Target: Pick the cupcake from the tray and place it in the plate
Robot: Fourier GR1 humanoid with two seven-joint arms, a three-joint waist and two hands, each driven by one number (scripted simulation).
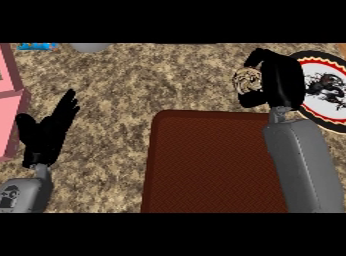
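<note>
Carrying pale frosted cupcake [247, 80], fingers of black right hand [278, 80] curling round it, off dark red rectangular tray [205, 160]; nearing round black-patterned plate [331, 95]. Next: lowering, releasing over plate. Left hand [47, 132] resting open.

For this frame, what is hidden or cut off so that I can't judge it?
- Cupcake: head view, partly covered by the right hand curled round it; its base does not show.
- Plate: near part hidden by the right hand and forearm, far side cut by the right edge.
- Tray: right side covered by the forearm.
- Pink box: cut by the left edge.
- Left hand: open, resting at left.
</note>
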